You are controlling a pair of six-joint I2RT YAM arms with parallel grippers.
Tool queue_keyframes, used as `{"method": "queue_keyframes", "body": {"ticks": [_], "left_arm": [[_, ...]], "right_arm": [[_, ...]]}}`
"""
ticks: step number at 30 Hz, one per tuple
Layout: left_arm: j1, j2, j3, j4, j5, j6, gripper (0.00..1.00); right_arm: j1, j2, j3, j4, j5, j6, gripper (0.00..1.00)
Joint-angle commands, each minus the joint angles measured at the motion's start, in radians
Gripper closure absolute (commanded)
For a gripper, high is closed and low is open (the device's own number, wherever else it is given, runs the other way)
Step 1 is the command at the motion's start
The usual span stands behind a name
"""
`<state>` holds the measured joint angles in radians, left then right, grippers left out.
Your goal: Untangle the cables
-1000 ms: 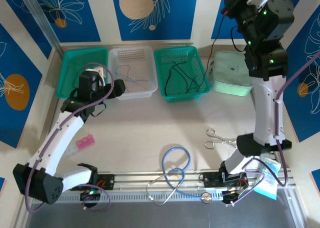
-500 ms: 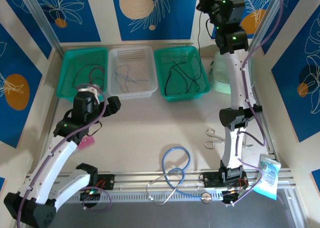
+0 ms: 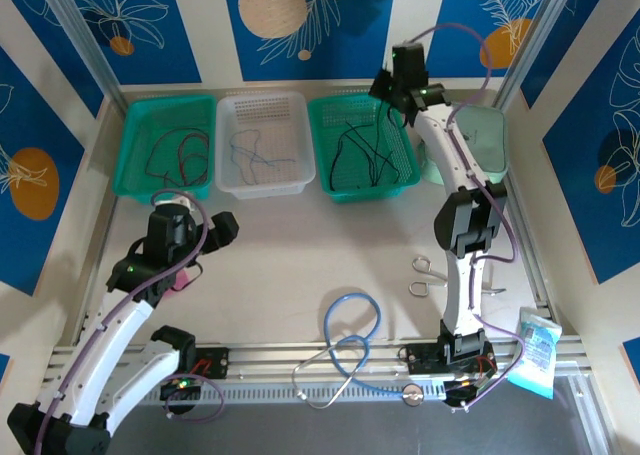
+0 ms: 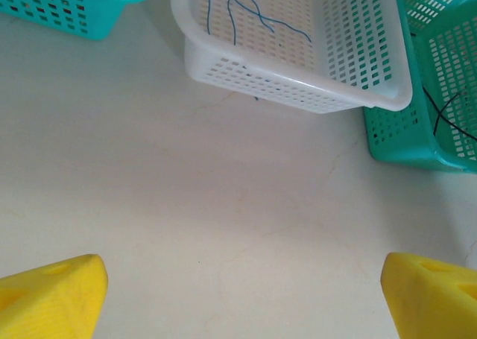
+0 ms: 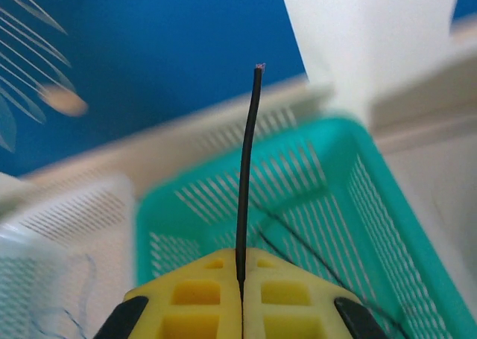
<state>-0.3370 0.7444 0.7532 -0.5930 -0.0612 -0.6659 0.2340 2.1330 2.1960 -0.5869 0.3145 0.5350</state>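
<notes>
The left claw (image 4: pixel 242 294) has pulled back from the baskets to about 9 o'clock on the table (image 4: pixel 223 205), its fingers spread and empty. The right claw (image 5: pixel 241 279) has swung down to 1 o'clock, clenched on a black cable (image 5: pixel 246 175) (its tip pokes past the fingers). It is above the green basket (image 5: pixel 376 182) where other black cables (image 3: pixel 360 150) lie, so this strand looks ready to join them.

No word, number or brand mark can be read in any view. The flat blue-and-white plastic packet (image 3: pixel 537 353), lying just beyond the right end of the silver aluminium rail (image 3: pixel 290 356), has faint marks on it that are too small to make out. The blue wall panels (image 3: pixel 300 25) behind that rail bear only leaf and circle patterns.
</notes>
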Motion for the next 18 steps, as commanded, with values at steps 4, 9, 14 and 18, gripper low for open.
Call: {"method": "queue_keyframes", "body": {"ticks": [4, 9, 14, 18], "left_arm": [[-0.007, -0.019, -0.023, -0.013, 0.003, -0.021, 0.06], [-0.007, -0.018, -0.024, -0.014, 0.006, -0.03, 0.06], [-0.007, -0.022, -0.025, -0.016, 0.009, -0.035, 0.06], [-0.007, -0.025, -0.019, -0.029, 0.015, -0.034, 0.06]], "right_arm": [[0.012, 0.038, -0.117, -0.055, -0.028, 0.105, 1.0], [0.025, 0.152, -0.046, -0.164, -0.087, 0.105, 1.0], [0.044, 0.248, -0.002, -0.19, -0.063, 0.116, 1.0], [0.045, 0.322, 0.065, -0.234, -0.071, 0.14, 1.0]]}}
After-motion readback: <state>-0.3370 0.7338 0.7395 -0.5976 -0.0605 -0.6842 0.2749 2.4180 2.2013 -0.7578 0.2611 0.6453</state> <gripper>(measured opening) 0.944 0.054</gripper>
